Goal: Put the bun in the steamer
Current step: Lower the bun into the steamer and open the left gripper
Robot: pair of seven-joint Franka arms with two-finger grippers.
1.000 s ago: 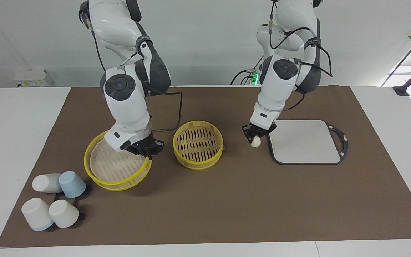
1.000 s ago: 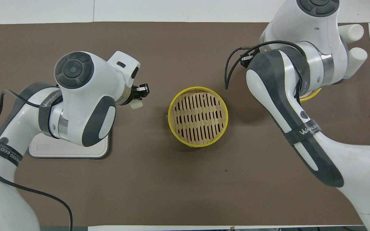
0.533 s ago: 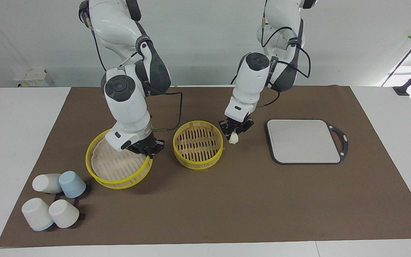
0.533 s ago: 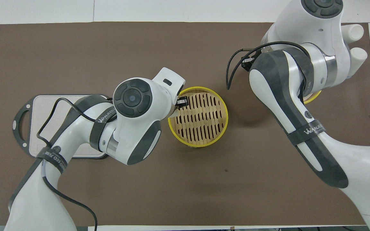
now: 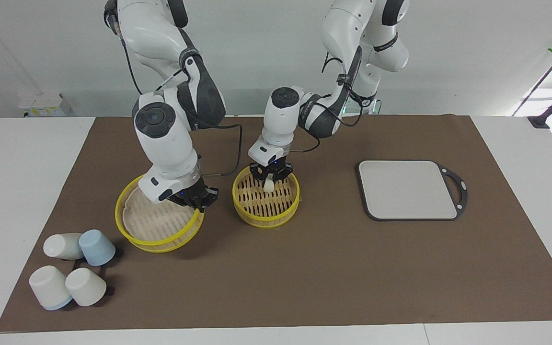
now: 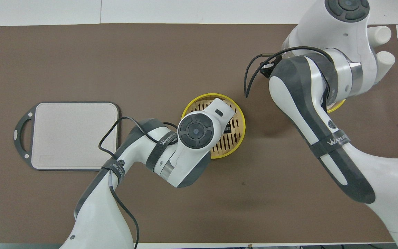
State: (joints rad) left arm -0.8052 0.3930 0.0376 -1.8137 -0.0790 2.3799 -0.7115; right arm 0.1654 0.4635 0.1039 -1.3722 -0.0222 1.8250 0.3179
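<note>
Bun (image 5: 269, 184) in left gripper (image 5: 270, 178), over steamer (image 5: 286, 214).

1 bun (image 5: 269, 184), 4 cups (image 5: 72, 270), 1 board (image 5: 408, 189).

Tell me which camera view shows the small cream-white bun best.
The facing view: the small cream-white bun hangs in plain sight under the left end effector, over the round yellow-rimmed steamer basket. In the overhead view, the left arm hides it.

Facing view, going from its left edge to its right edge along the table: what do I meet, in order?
Cups → steamer lid gripped by the right gripper → steamer, with the left gripper holding the bun over it → grey board.
</note>
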